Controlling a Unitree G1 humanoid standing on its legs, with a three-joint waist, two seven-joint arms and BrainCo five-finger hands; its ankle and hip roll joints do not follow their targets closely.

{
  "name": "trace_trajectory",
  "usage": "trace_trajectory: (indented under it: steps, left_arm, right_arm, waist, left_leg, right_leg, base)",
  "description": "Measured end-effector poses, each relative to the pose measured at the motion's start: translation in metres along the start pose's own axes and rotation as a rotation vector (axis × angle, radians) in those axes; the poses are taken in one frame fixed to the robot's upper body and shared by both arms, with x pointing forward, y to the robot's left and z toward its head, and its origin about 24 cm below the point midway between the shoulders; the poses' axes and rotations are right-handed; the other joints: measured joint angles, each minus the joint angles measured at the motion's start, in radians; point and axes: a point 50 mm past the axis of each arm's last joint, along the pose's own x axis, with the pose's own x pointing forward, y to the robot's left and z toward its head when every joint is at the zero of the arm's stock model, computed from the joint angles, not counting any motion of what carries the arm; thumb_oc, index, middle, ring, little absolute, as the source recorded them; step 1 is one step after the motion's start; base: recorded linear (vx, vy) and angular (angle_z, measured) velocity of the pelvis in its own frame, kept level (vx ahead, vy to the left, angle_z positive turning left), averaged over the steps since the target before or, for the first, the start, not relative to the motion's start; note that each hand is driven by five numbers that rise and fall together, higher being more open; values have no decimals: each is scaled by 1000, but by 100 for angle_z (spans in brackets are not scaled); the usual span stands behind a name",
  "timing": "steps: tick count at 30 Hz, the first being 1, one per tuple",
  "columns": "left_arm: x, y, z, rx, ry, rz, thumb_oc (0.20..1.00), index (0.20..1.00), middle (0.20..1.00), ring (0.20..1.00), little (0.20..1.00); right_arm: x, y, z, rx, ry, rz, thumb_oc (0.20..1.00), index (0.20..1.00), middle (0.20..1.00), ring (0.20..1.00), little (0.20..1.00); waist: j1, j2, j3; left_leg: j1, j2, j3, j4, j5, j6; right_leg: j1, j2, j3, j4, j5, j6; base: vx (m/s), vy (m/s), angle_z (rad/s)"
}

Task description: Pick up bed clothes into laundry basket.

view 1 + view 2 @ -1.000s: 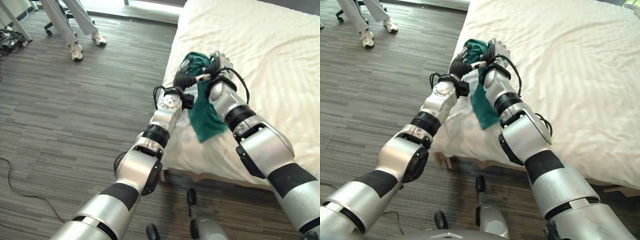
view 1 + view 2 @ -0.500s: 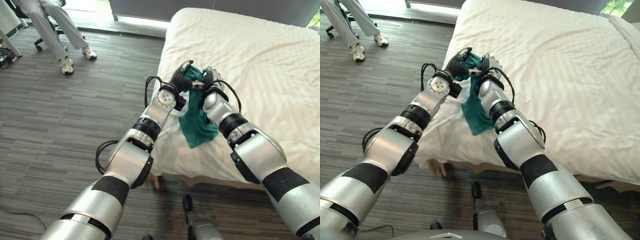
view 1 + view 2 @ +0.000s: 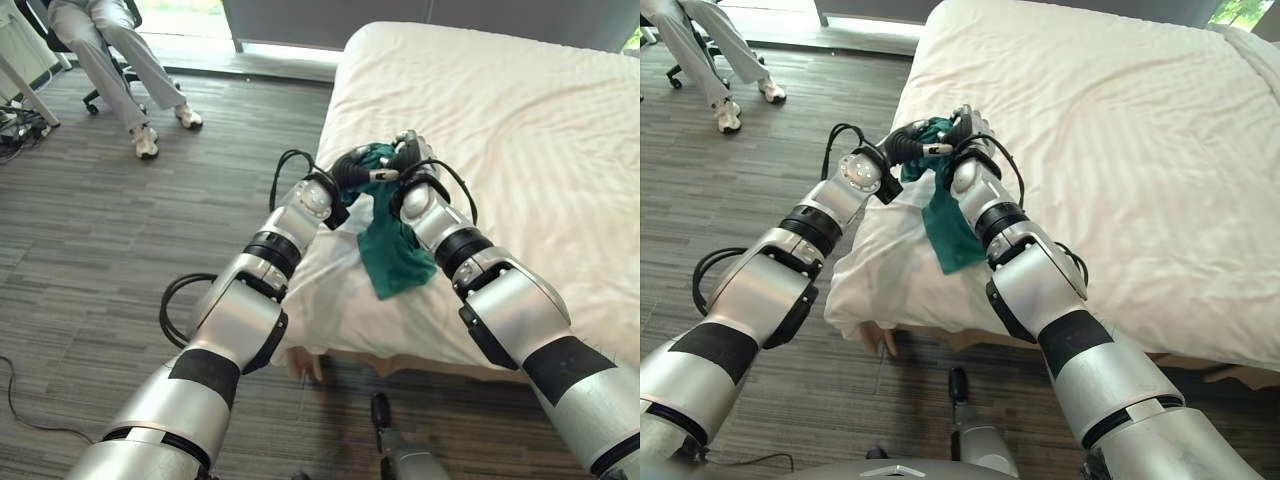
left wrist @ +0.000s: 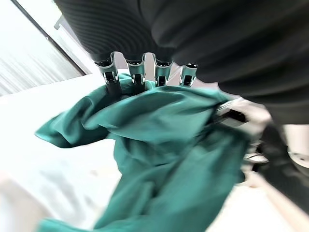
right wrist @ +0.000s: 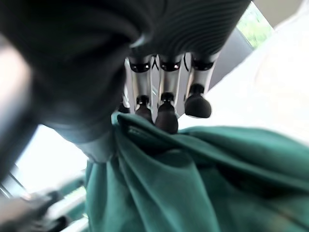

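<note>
A dark green cloth [image 3: 391, 252] is bunched at its top between my two hands and hangs down over the near left corner of the white bed [image 3: 530, 120]. My left hand [image 3: 350, 170] is open against the bunch from the left, and its fingers [image 4: 136, 76] are not yet closed on the green cloth [image 4: 164, 150]. From the right, my right hand [image 3: 413, 156] holds the same bunch, its dark fingertips [image 5: 165, 112] curled onto the cloth [image 5: 203, 179]. The two hands are close together, almost touching.
The bed's rumpled white sheet [image 3: 875, 270] drapes over the corner under the cloth. At the far left a person [image 3: 115, 45] sits on a wheeled chair on the grey wood floor [image 3: 110, 230]. A table leg [image 3: 25, 88] stands at the left edge.
My right hand keeps hold of the green cloth at the bed's corner. The camera has shifted, and my left elbow has swung out to the left, away from the bed.
</note>
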Motion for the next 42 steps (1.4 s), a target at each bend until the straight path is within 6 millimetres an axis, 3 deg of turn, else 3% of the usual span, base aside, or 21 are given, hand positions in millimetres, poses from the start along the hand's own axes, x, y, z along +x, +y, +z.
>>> trace_trajectory:
  steps: [1,2,5,7,10,15,20,23,28,31,32,33,34,35,36,37,38,39,40,41,42]
  left_arm:
    - [-3,-2,-9,26,19,-13,366,366,366,366,366]
    - [-4,-6,-17,45,46,-24,200,200,200,200,200]
    - [-22,-10,-60,101,148,-51,200,200,200,200,200]
    - [-41,2,-79,96,161,-19,200,200,200,200,200]
    - [-49,15,-86,6,161,46,200,200,200,200,200]
    - [-40,3,-72,-123,123,91,200,200,200,200,200]
    - [-33,-17,-49,-403,26,160,200,200,200,200,200]
    - [-38,-23,-51,-516,1,208,200,200,200,200,200]
    - [-54,-42,-23,-625,-167,196,200,200,200,200,200]
    - [-62,-64,-10,-693,-222,165,200,200,200,200,200]
    - [-65,-71,-6,-703,-232,162,200,200,200,200,200]
    - [-69,-72,-4,-722,-248,169,200,200,200,200,200]
    - [-69,-76,-2,-755,-252,157,200,200,200,200,200]
    - [-68,-80,1,-755,-255,138,200,200,200,200,200]
    - [-71,-81,-2,-749,-251,141,200,200,200,200,200]
    - [-78,-81,-11,-774,-238,174,200,200,200,200,200]
    - [-83,-81,-25,-825,-200,208,200,200,200,200,200]
    - [-83,-78,-20,-832,-225,213,200,200,200,200,200]
    - [-82,-72,-7,-835,-287,221,200,200,200,200,200]
    - [-87,-70,10,-835,-364,216,200,200,200,200,200]
    - [-100,-71,8,-843,-385,234,200,200,200,200,200]
  right_arm:
    - [-2,2,2,30,-15,19,200,200,200,200,200]
    - [-3,4,3,38,-21,28,200,200,200,200,200]
    - [-21,23,8,178,-81,143,200,200,200,200,200]
    - [-56,35,15,391,-158,237,200,200,200,200,200]
    - [-91,46,13,499,-177,361,200,200,200,200,200]
    - [-84,42,25,530,-192,393,200,200,200,200,200]
    - [-70,38,40,550,-201,374,200,200,200,200,200]
    - [-73,42,46,584,-209,380,200,200,200,200,200]
    - [-97,10,22,715,-254,211,200,200,200,200,200]
    - [-115,-3,-3,693,-240,84,200,200,200,200,200]
    - [-117,-5,-7,654,-241,47,200,200,200,200,200]
    - [-115,-10,-7,613,-252,10,200,200,200,200,200]
    - [-114,-15,-10,580,-251,-23,200,200,200,200,200]
    - [-113,-17,-12,551,-250,-39,200,200,200,200,200]
    - [-116,-13,-15,562,-230,-44,200,200,200,200,200]
    - [-121,-5,-16,600,-198,-38,200,200,200,200,200]
    - [-127,6,-18,606,-170,-8,200,200,200,200,200]
    - [-128,-1,-19,580,-194,-18,200,200,200,200,200]
    - [-125,-16,-17,546,-237,-57,200,200,200,200,200]
    - [-121,-29,-22,511,-249,-96,200,200,200,200,200]
    - [-122,-24,-25,519,-225,-84,200,200,200,200,200]
  waist:
    - [-3,4,-2]
    - [-5,6,-5]
    - [-5,9,-8]
    - [-10,12,-9]
    - [-7,9,-11]
    - [-23,-6,-24]
    - [-37,-51,-56]
    - [-47,-80,-75]
    - [-79,-135,-73]
    - [-91,-149,-54]
    - [-81,-148,-22]
    - [-56,-101,23]
    - [-45,-73,55]
    - [-50,-77,61]
    - [-49,-86,64]
    - [-43,-95,65]
    - [-36,-94,75]
    - [-56,-81,73]
    - [-62,-21,89]
    - [-70,-1,92]
    - [-44,4,90]
  left_leg:
    - [0,1,2,0,-1,-1]
    - [-1,1,5,0,-1,-2]
    - [-4,7,25,0,-3,-6]
    - [-1,17,24,0,-4,-6]
    - [-2,26,25,0,-6,-22]
    - [-1,23,27,0,-6,-22]
    - [5,23,52,0,-10,-26]
    - [23,27,84,0,-16,-33]
    - [53,21,114,0,-28,-47]
    - [51,3,111,1,-25,-43]
    - [45,12,176,22,-20,-17]
    - [36,83,213,31,-30,0]
    - [37,114,226,27,-19,-3]
    - [33,111,226,54,-23,-3]
    - [34,121,235,107,-52,10]
    - [67,144,279,167,-85,-1]
    - [75,191,327,272,-125,18]
    - [43,169,296,221,-126,33]
    - [20,189,305,135,-74,101]
    - [63,201,400,138,-43,-38]
    - [122,207,475,134,-43,-50]
  right_leg:
    - [-1,1,2,0,-1,0]
    - [-5,3,3,0,-5,5]
    - [-16,16,21,0,-2,1]
    - [-17,27,23,0,5,-8]
    - [-17,35,21,0,5,-9]
    - [-17,32,23,0,-8,0]
    - [-23,49,40,0,-1,-6]
    - [-21,63,69,0,11,-9]
    - [-4,67,98,0,23,3]
    - [-1,43,84,0,-4,86]
    - [-11,30,-8,-8,-149,175]
    - [-50,44,-124,102,-186,116]
    - [-66,39,-172,222,-163,62]
    - [-44,16,-196,294,-150,45]
    - [-24,-12,-233,393,-164,-9]
    - [1,-8,-328,427,-169,-114]
    - [50,1,-340,393,-108,-146]
    - [79,9,-290,309,-71,-32]
    - [85,32,-288,277,-78,43]
    - [79,-22,-384,443,-210,5]
    - [119,-82,-532,515,-282,-56]
  base:
    - [2,1,-8]
    - [2,1,-13]
    - [-5,-6,-19]
    - [-18,-34,-10]
    - [-12,-25,-1]
    - [-24,-11,-1]
    - [-33,33,-15]
    - [-80,94,-38]
    - [-185,44,-13]
    - [-317,33,1]
    - [-251,76,-76]
    - [-308,171,-98]
    - [-267,219,-78]
    - [-307,288,-47]
    - [-125,155,-65]
    - [-106,125,-129]
    - [-102,103,-131]
    - [-160,177,-108]
    - [-148,157,-88]
    - [-174,135,-147]
    - [-139,99,-206]
